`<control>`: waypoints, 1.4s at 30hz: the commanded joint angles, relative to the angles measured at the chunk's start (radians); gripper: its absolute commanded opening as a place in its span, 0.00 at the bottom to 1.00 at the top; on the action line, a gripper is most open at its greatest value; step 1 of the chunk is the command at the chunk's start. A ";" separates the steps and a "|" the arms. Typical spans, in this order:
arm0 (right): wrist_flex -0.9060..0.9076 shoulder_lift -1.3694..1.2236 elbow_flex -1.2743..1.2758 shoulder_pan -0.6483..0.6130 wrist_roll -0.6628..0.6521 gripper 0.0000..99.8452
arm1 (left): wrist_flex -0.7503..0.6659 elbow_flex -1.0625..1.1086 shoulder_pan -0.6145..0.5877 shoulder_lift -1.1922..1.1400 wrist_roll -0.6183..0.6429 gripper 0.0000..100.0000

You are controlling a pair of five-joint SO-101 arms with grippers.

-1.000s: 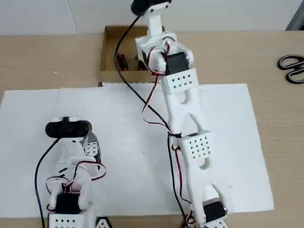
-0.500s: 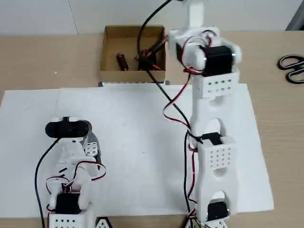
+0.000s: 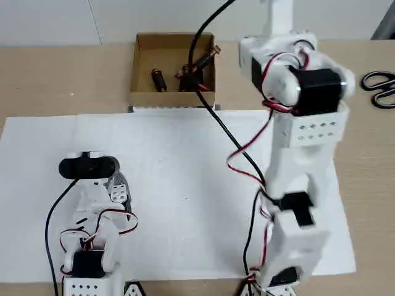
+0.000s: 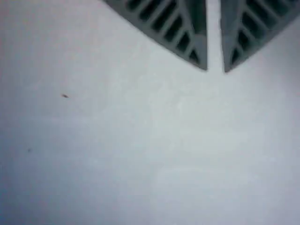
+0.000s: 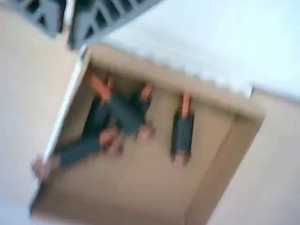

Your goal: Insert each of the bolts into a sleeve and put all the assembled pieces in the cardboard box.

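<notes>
Evidently little is left to do. In the high view, the cardboard box (image 3: 170,98) is seen near the far edge of the table (image 3: 55,74), just beyond the far edge of a white paper sheet (image 3: 173,172). Assembled pieces are lying inside it: a single piece (image 3: 158,80) toward the left wall, and a heap (image 3: 190,75) against the right wall, with one of them propped over the rim. The left arm (image 3: 92,216) is folded at the near left corner of the sheet, and the right arm (image 3: 305,117) is raised over its right side. Scissors (image 3: 379,86) lie at the table's right edge.

In the left wrist view, the left gripper (image 4: 214,49) is held above bare paper, its jaws closed to a thin slit and nothing gripped.

In the right wrist view, the right gripper (image 5: 69,18) is likewise nearly closed and empty, to the right of the box. The heap cannot be counted exactly.

Since every piece seen lies in the box, the task is judged finished or nearly so.
</notes>
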State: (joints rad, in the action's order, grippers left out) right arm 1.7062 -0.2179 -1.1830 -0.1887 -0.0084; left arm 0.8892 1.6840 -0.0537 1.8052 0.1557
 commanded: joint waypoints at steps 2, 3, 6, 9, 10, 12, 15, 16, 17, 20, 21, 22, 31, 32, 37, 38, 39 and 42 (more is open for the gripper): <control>-0.004 0.249 0.397 0.025 0.000 0.00 | 0.003 -0.004 0.000 0.009 -0.005 0.01; -0.007 0.294 0.486 0.038 0.020 0.00 | 0.003 -0.004 0.000 0.009 -0.005 0.01; -0.025 0.424 0.733 0.061 0.100 0.00 | 0.003 -0.004 0.000 0.009 -0.005 0.01; -0.054 0.552 0.999 0.062 0.143 0.00 | 0.003 -0.004 0.000 0.009 -0.005 0.01; -0.079 0.599 1.097 0.062 0.157 0.00 | 0.003 -0.004 0.000 0.009 -0.005 0.01; -0.160 0.710 1.298 0.062 0.167 0.00 | 0.003 -0.004 0.000 0.009 -0.005 0.01; -0.328 0.901 1.603 0.062 0.153 0.00 | 0.003 -0.004 0.000 0.009 -0.005 0.01; -0.383 0.969 1.703 0.061 0.143 0.00 | 0.003 -0.004 0.000 0.009 -0.005 0.01; -0.430 1.038 1.797 0.061 0.133 0.00 | 0.003 -0.004 0.000 0.009 -0.005 0.01; -0.535 1.221 2.036 0.061 0.123 0.00 | 0.003 -0.004 0.000 0.009 -0.005 0.01; -0.558 1.274 2.104 0.061 0.123 0.00 | 0.003 -0.004 0.000 0.009 -0.005 0.01; -0.576 1.328 2.163 0.062 0.123 0.00 | 0.003 -0.004 0.000 0.009 -0.005 0.01; -0.691 1.709 2.529 0.127 0.107 0.00 | 0.003 -0.004 0.000 0.009 -0.005 0.01; -0.705 1.744 2.567 0.145 0.092 0.00 | 0.003 -0.004 0.000 0.009 -0.005 0.01; -0.710 1.931 2.704 0.188 0.060 0.00 | 0.003 -0.004 0.000 0.009 -0.005 0.01; -0.710 1.968 2.725 0.188 0.061 0.00 | 0.003 -0.004 0.000 0.009 -0.005 0.01; -0.710 2.003 2.748 0.188 0.061 0.00 | 0.003 -0.004 0.000 0.009 -0.005 0.01; -0.711 2.037 2.805 0.185 0.064 0.00 | 0.003 -0.004 0.000 0.009 -0.005 0.01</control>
State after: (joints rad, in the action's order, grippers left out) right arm 1.0173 1.7891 1.5957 -0.0031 0.0637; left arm 0.8892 1.6840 -0.0537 1.8052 0.1557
